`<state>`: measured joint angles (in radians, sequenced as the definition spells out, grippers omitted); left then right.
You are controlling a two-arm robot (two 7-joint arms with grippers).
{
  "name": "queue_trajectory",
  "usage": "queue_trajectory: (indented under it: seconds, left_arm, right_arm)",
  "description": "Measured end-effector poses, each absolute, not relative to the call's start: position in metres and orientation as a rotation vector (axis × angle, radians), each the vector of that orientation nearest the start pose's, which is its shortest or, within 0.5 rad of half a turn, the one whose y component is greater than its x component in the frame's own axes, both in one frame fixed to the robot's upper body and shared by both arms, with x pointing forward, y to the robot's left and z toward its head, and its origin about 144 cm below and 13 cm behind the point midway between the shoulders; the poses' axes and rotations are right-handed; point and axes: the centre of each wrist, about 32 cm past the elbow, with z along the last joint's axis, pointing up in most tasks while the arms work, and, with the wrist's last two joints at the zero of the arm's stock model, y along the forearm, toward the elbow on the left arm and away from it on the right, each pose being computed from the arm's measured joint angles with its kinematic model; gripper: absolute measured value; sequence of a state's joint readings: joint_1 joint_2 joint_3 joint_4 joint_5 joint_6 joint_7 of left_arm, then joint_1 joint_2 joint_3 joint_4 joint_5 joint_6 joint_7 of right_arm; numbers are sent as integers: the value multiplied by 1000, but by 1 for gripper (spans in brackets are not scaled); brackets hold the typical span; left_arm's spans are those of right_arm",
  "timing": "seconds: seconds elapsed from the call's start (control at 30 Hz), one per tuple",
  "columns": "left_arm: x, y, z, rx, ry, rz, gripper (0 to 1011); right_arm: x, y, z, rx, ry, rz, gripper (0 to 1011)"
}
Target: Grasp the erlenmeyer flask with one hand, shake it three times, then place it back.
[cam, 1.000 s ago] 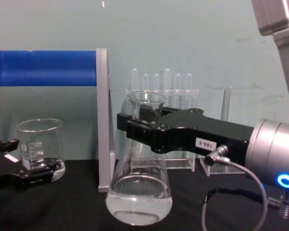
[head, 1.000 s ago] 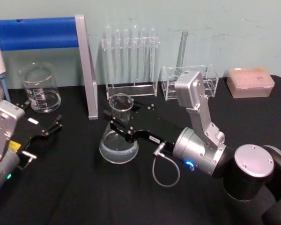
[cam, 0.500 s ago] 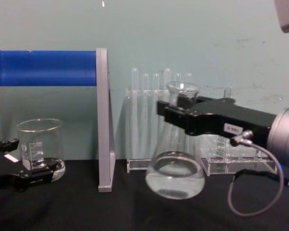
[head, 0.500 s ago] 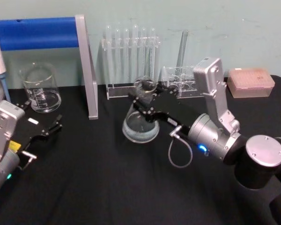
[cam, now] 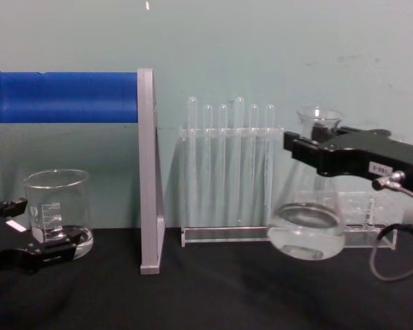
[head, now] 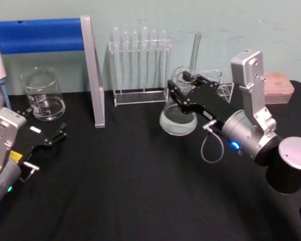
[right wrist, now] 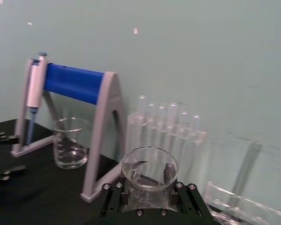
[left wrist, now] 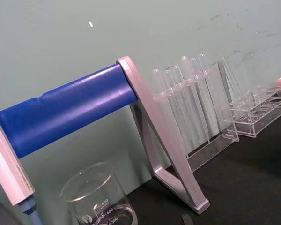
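Since a second ago we have swung the erlenmeyer flask (cam: pixel 307 230) rightward, from beside the pipette stand (head: pixel 40 35) to before the clear rack (cam: pixel 372 214); it hangs above the black table (head: pixel 115 191), neck up, nearly vertical, clear liquid in its base. Our right gripper (cam: pixel 315 155) clamps and hides its neck; our left gripper (head: pixel 54 138) rests open by the near-empty beaker (head: pixel 42 95).

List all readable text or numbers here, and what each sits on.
"400", "300": graduations on the beaker.
White label on the right pincer: characters too blurred to read.
White tag on the left pincer: nothing legible.
erlenmeyer flask: no readable marks.
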<state>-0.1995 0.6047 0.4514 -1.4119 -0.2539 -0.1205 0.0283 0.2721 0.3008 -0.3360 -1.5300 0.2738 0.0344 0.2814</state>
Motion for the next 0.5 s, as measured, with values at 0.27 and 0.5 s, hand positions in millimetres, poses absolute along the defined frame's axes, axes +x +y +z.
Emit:
queue_trajectory:
  seconds: [0.27, 0.5]
  left_arm:
    - [489, 310, 1140, 304, -285, 1248, 1001]
    - [489, 310, 1140, 304, -285, 1248, 1001]
  right_arm:
    - [521, -228, 1206, -12, -143, -1052, 449]
    - [523, -232, 1205, -21, -145, -1078, 449]
